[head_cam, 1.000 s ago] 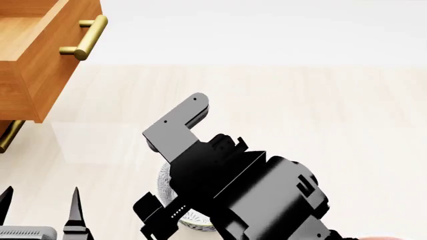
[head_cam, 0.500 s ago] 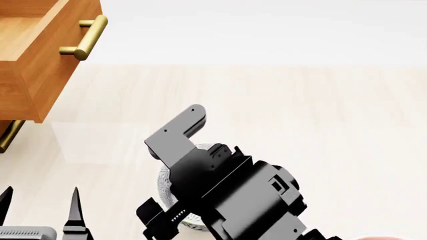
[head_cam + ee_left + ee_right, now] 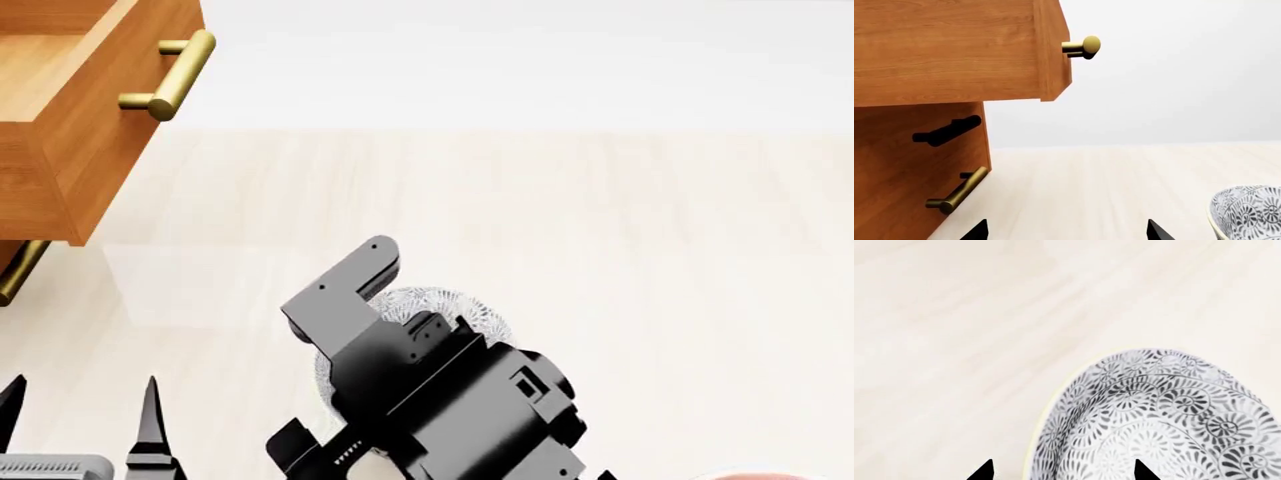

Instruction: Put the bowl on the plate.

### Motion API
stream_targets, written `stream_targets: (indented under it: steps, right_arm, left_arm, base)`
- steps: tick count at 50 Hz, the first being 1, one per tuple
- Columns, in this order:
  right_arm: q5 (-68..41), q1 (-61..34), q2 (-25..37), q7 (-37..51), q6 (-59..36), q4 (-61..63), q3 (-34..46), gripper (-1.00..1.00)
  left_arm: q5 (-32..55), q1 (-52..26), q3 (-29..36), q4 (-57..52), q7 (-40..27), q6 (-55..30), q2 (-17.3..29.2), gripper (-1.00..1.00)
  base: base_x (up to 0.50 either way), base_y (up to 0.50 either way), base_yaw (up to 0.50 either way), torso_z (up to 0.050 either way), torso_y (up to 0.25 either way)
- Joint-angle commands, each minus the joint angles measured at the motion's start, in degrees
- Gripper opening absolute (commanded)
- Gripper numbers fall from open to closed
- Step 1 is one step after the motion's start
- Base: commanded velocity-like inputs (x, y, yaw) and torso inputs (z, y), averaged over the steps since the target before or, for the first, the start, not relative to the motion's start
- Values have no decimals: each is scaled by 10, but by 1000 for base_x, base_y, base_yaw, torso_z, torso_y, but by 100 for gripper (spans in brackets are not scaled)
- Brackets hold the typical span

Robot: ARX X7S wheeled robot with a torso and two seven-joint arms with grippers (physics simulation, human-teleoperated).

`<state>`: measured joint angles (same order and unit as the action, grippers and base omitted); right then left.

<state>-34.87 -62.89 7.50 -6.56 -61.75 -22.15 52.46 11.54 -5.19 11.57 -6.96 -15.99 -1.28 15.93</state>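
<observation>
The bowl (image 3: 1157,415), small and white with a fine grey floral pattern, stands on the pale wooden surface. My right gripper (image 3: 1062,471) is open and straddles its near rim, one fingertip (image 3: 984,471) outside the wall and the other inside. From the head camera the black right arm (image 3: 441,400) covers most of the bowl (image 3: 447,305). My left gripper (image 3: 80,410) is open and holds nothing at the lower left, well apart from the bowl (image 3: 1247,210). The plate is mostly out of view, its pink rim showing at the bottom right edge of the head view.
A wooden cabinet (image 3: 921,165) stands at the left with its top drawer (image 3: 80,120) pulled out. Its brass handle (image 3: 174,75) juts over the surface. Pale wooden surface (image 3: 601,220) stretches beyond and to the right of the bowl.
My right arm has drawn back toward me and lowered, uncovering the far side of the bowl. The bowl and the left gripper have stayed put.
</observation>
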Motion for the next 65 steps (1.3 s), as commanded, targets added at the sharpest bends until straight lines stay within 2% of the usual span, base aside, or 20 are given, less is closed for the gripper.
stream_targets:
  steps: [1, 56, 57, 65]
  right_arm:
    - [3, 6, -5, -7, 21, -23, 6, 100]
    - [23, 11, -34, -34, 97, -135, 45, 100]
    - [25, 12, -33, -31, 98, -135, 47, -100]
    - [16, 13, -23, -22, 81, -105, 45, -100]
  left_arm:
    - [2, -1, 2, -3, -3, -4, 2, 100]
    - [5, -2, 10, -4, -15, 0, 11, 100]
    - [6, -2, 10, -8, -15, -3, 12, 100]
    - [6, -1, 12, -9, -18, -4, 13, 100]
  base:
    - [0, 0, 0, 0, 0]
    - [0, 0, 0, 0, 0]
    - [0, 0, 0, 0, 0]
    - [0, 0, 0, 0, 0]
